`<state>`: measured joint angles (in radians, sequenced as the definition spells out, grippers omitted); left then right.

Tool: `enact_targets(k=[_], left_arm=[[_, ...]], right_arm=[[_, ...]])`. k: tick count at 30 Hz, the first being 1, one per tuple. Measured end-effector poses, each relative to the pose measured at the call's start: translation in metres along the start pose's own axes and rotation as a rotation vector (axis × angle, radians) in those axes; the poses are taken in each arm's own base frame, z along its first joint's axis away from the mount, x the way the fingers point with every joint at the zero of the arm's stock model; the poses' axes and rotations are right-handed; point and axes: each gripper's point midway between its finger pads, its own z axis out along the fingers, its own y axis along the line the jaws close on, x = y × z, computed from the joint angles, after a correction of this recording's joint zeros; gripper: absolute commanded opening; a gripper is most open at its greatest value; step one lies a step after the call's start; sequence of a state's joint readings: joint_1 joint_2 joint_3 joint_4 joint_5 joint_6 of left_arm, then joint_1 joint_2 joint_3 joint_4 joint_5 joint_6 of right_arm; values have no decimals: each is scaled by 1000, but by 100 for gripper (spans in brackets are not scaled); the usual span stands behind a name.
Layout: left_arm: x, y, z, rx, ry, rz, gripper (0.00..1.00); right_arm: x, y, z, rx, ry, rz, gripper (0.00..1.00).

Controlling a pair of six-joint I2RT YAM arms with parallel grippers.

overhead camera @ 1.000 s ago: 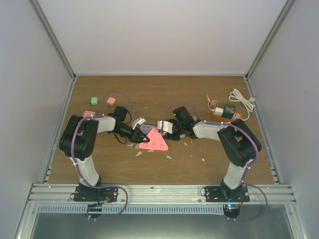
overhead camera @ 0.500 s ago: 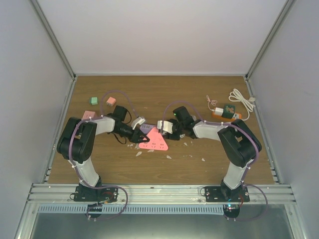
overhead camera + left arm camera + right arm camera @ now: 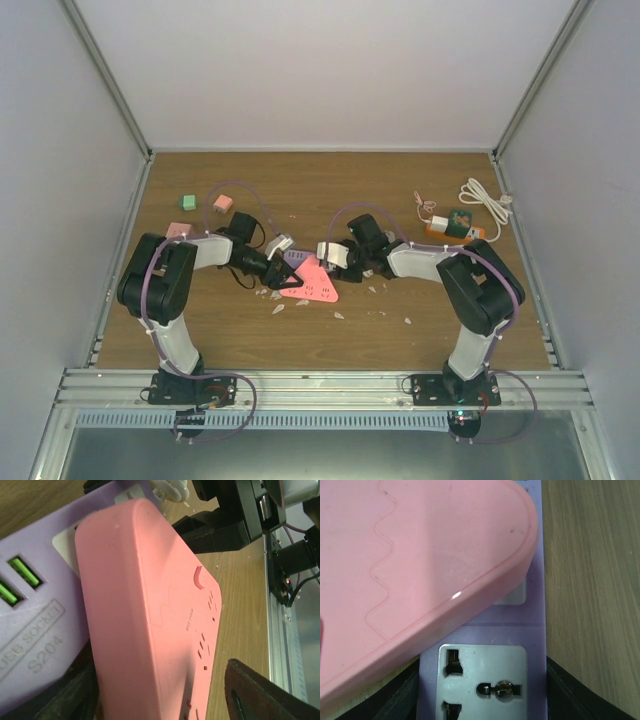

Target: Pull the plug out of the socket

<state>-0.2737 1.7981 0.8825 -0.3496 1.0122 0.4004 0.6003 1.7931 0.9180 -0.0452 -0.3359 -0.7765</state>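
Observation:
The orange socket (image 3: 472, 234) lies at the back right with a green plug (image 3: 460, 221) and a white one (image 3: 438, 224) on it, far from both grippers. At the table's middle a pink triangular block (image 3: 312, 282) sits on a purple power strip (image 3: 297, 258). My left gripper (image 3: 283, 276) is open around the pink block (image 3: 150, 605), and its right finger (image 3: 265, 695) stands apart from it. My right gripper (image 3: 333, 262) is shut on the purple strip (image 3: 485, 630), one finger (image 3: 575, 695) against each side.
A coiled white cord (image 3: 487, 203) and a thin pink cable (image 3: 425, 205) lie by the socket. Small green (image 3: 187, 202) and pink (image 3: 222, 203) blocks sit at the back left. White scraps (image 3: 340, 314) litter the wood near the pink block.
The left gripper's jaws have spread away from the pink block. The right arm has not moved.

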Motion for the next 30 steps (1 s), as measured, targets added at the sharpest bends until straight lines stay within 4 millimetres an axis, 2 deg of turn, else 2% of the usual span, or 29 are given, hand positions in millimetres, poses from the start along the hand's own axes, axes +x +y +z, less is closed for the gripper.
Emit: enact_targets(k=[3, 5, 11, 18, 30], left_arm=[[2, 1, 1, 2, 4, -4, 74], [3, 2, 2, 4, 8, -12, 72], [3, 7, 5, 4, 13, -21, 47], [2, 4, 3, 9, 8, -43, 32], [0, 1, 0, -4, 3, -30, 24]], right_arm=[[1, -1, 0, 5, 6, 8, 33], [2, -2, 0, 9, 11, 12, 33], [2, -2, 0, 9, 11, 15, 33], [1, 1, -1, -11, -8, 16, 31], [-1, -1, -3, -20, -27, 13, 30]])
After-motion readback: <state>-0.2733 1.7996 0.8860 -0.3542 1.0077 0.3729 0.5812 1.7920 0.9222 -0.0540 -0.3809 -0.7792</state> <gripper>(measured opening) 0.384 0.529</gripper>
